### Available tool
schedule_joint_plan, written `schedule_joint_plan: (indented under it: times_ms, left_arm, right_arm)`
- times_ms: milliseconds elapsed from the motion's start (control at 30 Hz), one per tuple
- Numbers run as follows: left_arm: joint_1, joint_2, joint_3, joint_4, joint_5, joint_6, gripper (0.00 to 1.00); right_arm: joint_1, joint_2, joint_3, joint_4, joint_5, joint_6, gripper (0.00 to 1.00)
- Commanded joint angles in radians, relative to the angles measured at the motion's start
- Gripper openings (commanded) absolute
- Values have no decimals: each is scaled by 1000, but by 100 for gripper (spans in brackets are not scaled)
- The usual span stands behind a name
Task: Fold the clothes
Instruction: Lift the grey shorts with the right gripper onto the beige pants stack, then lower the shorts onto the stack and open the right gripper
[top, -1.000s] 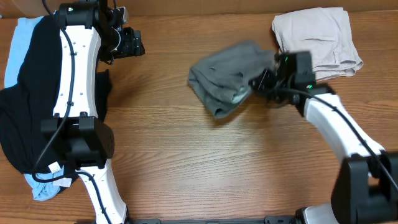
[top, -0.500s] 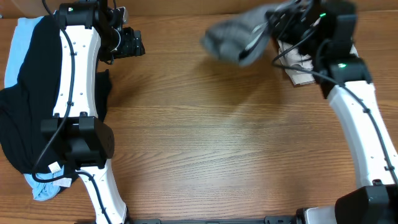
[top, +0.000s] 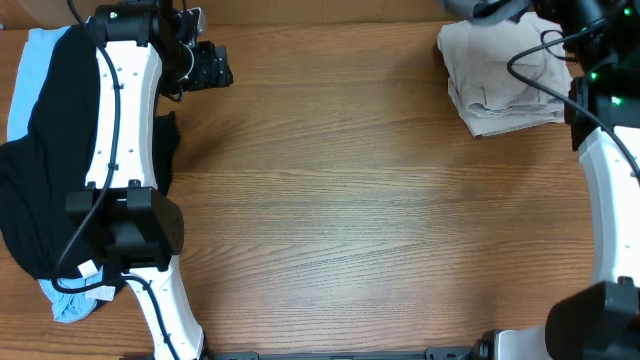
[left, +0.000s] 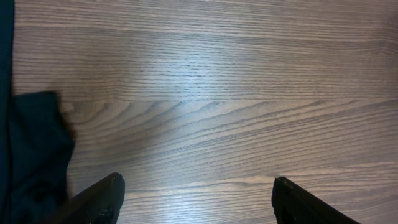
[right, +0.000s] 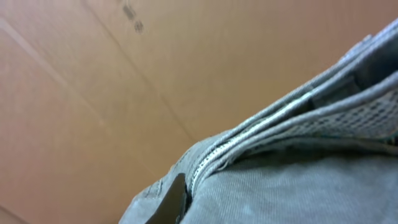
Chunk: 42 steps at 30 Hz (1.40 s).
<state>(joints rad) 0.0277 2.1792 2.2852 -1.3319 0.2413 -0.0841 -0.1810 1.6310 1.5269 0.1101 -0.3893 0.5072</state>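
Observation:
My right gripper (top: 505, 10) is at the far right edge of the table, lifted high, shut on the grey-olive shorts (top: 462, 7). Only a corner of them shows in the overhead view. In the right wrist view the shorts (right: 298, 174) fill the lower half, their folded layers and mesh pocket lining bunched against one dark fingertip (right: 174, 200). Folded beige shorts (top: 505, 75) lie just below the gripper. A black garment (top: 40, 160) over a light-blue one (top: 28, 60) lies at the far left. My left gripper (left: 196, 200) is open and empty above bare wood, beside the black garment (left: 31, 155).
The left arm (top: 120, 110) stretches along the left side over the black garment. A brown cardboard wall (right: 93, 81) stands behind the table's far edge. The wooden tabletop (top: 340, 200) spans the middle.
My right gripper has lifted the grey-olive shorts off the table's middle and carried them up and to the far right, over the beige shorts. The left arm has not moved.

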Motion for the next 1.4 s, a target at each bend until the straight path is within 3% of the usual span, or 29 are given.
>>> schedule_joint_plan:
  times_ms: [0,433,567,767,833,933,1000,1100,1200,1367]
  left_arm:
    - [-2,3,21,9,-9,-17,78]
    - [-3,3,21,64,-13,-18,77]
    - [-3,3,21,77,-13,-18,77]
    - [-3,3,21,83,-13,-18,77]
    - [-3,3,21,80,-13,-18,78]
    - [-3,3,21,76,-13,-18,78]
    - [-3,3,21,74,-13,-18,78]
    - [-3,3,21,72,-13,-18,79]
    - [-3,3,21,72,-13,-18,79]
    - [-3,3,21,68,-12,-18,80]
  right_arm:
    - [-16,77,39,66,-4,-15,4]
    - [-137,439,39,220,6,-48,4]
    - [-168,489,39,156,-43,-97,4]
    - [-188,484,39,-94,-129,-148,4]
    - [-202,481,39,-189,-206,-149,16]
    - [-233,469,39,-374,-352,-148,49]
    - [-250,455,39,-481,-376,-148,58]
    - [-274,420,39,-596,-367,-181,84]
    - [-292,355,39,-654,-340,-255,92]
    - [-296,200,39,-683,-252,-382,93]
